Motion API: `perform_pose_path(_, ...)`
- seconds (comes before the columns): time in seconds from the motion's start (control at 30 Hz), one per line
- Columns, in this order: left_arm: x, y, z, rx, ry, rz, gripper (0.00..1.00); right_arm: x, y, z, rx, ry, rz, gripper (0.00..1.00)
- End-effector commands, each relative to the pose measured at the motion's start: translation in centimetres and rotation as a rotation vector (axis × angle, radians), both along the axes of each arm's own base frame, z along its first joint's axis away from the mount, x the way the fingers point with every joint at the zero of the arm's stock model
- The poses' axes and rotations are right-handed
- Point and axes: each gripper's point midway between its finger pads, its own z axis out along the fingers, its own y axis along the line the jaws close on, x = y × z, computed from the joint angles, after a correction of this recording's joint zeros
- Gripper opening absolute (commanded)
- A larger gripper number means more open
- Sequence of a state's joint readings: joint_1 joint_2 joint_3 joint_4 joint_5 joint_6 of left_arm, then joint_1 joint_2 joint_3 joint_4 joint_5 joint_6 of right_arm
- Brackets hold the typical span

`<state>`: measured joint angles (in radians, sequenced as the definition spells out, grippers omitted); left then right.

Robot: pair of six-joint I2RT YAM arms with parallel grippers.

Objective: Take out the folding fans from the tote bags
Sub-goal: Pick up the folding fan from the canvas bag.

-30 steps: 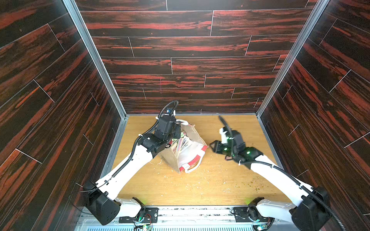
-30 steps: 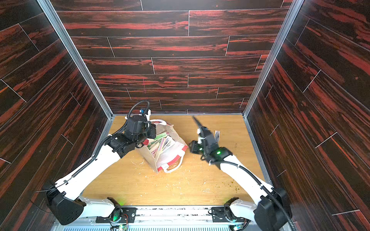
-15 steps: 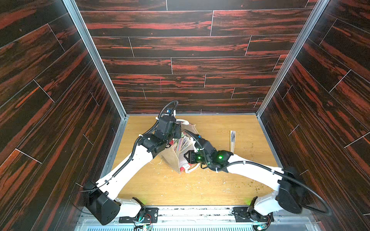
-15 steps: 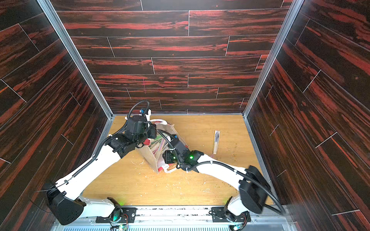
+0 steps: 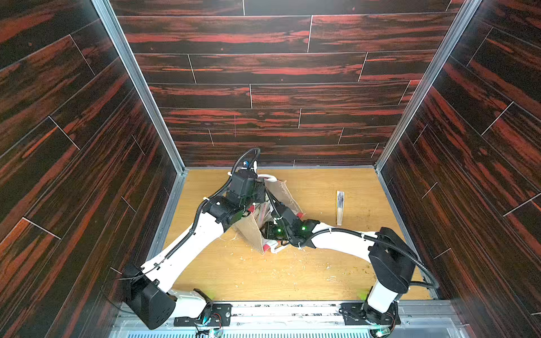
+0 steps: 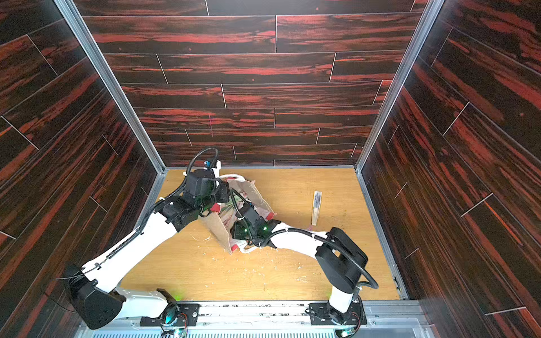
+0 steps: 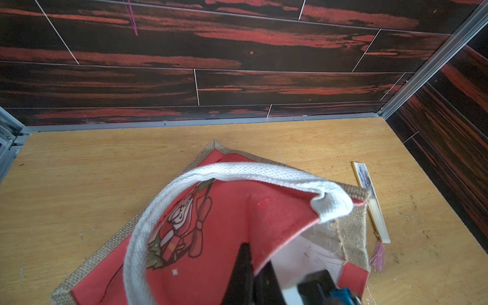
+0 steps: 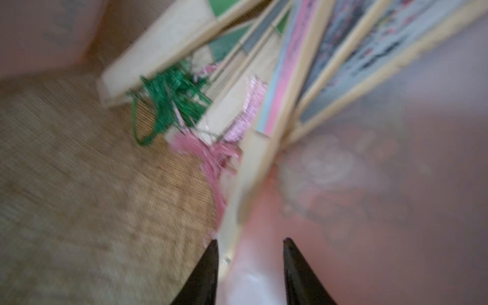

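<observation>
Tan burlap bag [image 5: 288, 194] with a red panel on a wooden table [image 5: 322, 269], rim pinched in the tightly closed left gripper [image 7: 250, 261], white handle [image 7: 237, 170] looped just beyond its jaws. Right gripper [image 8: 249, 241] inside the bag, jaws parted a modest way, blurred, no clear hold on anything. Bundle of closed fans [image 8: 287, 66] just ahead of those jaws, one pale stick running toward the gap, green tassel [image 8: 171, 97] and pink tassel [image 8: 211, 155] ahead. Lone fan [image 5: 340, 207] flat on the table, well away from both pairs of jaws

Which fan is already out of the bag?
The black-printed fan with the pink tassel, lying alone on the table right of the bag; the other fans sit bunched inside it.
</observation>
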<state>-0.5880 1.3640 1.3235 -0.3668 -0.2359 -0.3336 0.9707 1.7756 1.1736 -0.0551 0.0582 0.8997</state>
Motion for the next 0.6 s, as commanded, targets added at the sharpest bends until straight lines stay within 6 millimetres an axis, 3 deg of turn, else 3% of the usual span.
perform_pose_path(0.0, -0.4, -0.1, 2.0, -0.053, -0.051, -0.014, 0.0, 0.7, 1.5, -0.2, 0.028, 0.023, -0.025, 0.42)
perform_pose_path(0.57, -0.5, -0.4, 1.6, -0.06, -0.043, -0.025, 0.0, 1.7, 0.9, -3.5, -0.081, 0.098, -0.11, 0.44)
